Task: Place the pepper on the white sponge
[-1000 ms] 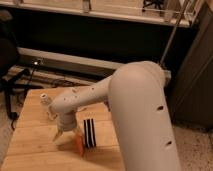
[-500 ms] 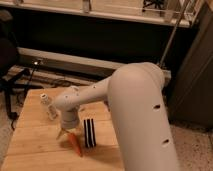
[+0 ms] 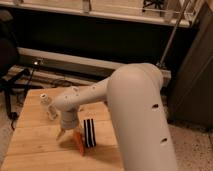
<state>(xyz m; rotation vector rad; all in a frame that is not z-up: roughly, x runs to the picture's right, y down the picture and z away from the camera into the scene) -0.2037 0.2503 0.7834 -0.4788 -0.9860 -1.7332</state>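
The slatted wooden table (image 3: 35,145) carries a slender, tapered orange pepper (image 3: 78,143), smooth and carrot-like. It lies just beside a flat black-and-white striped strip (image 3: 89,132) at its 3 o'clock. The thick, rounded white arm (image 3: 137,110) bends down from 3 o'clock and narrows to the gripper (image 3: 68,131), which points down at the tabletop with the pepper at its 5 o'clock. Its grip is open and empty. A small pale rounded object (image 3: 47,103) stands at the gripper's 11 o'clock.

tool (image 3: 64,131) edged slightly left, now just beside the pepper (image 3: 78,143); more of its orange length showing
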